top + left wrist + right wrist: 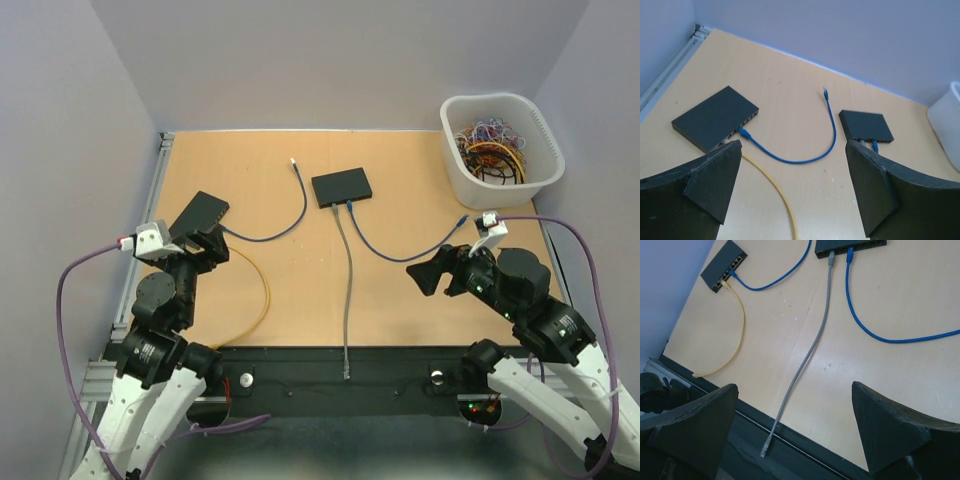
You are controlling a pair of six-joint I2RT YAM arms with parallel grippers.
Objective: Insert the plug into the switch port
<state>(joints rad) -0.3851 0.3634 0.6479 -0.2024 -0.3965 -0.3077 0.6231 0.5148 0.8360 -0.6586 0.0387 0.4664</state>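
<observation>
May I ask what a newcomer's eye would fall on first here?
Likely the white bin of tangled cables in the far right corner. Next, the middle switch with a grey cable and a blue cable plugged in, and the left switch near the open left gripper. The right gripper is open too.

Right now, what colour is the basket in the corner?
The basket is white; top external view shows it best.

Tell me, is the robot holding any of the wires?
No, nothing is held. The left fingers and the right fingers are both spread open and empty.
</observation>
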